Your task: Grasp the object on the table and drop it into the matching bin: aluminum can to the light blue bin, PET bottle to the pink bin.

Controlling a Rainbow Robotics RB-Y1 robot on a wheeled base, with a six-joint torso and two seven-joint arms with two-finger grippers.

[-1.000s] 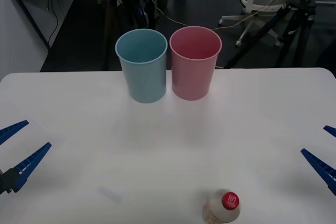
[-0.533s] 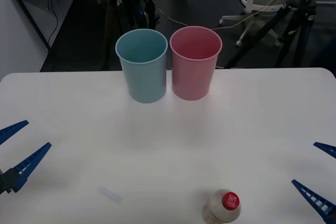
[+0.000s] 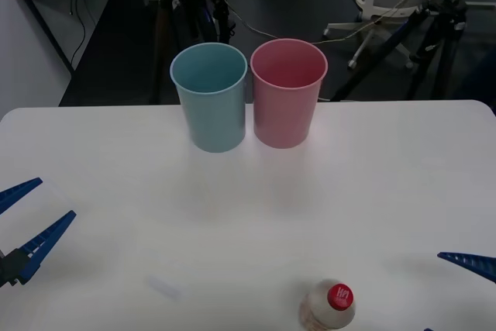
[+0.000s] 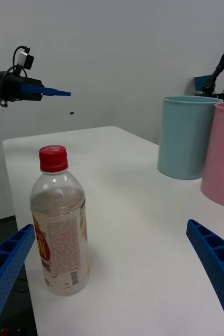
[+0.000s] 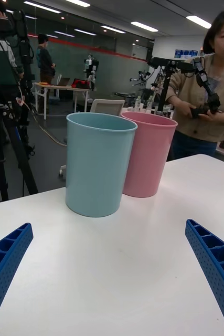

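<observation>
A small clear bottle stands upright on the white table, its long axis vertical and its red cap pointing straight up. In the front view it sits at about five o'clock from the table's middle, hard against the near edge, and the lower part of its body is cut off by the picture's border. The white letters on the cap are too small to read there. The right wrist view takes in the whole bottle, with its pale label wrapped around the lower half; the print on the label is hard to make out.

The right gripper sits low over the table with its blue ribbed fingers spread wide apart, the bottle standing just inside one of them and touching neither. In the front view only one of its fingertips shows, at four o'clock, the rest being cut off at the border.

The left gripper waits at eight o'clock, near the table's left edge, its fingers also spread and holding nothing.

The light blue bin and the pink bin stand upright side by side at twelve o'clock, mouths open upward, well apart from the bottle. Whether the two actually touch cannot be told.
</observation>
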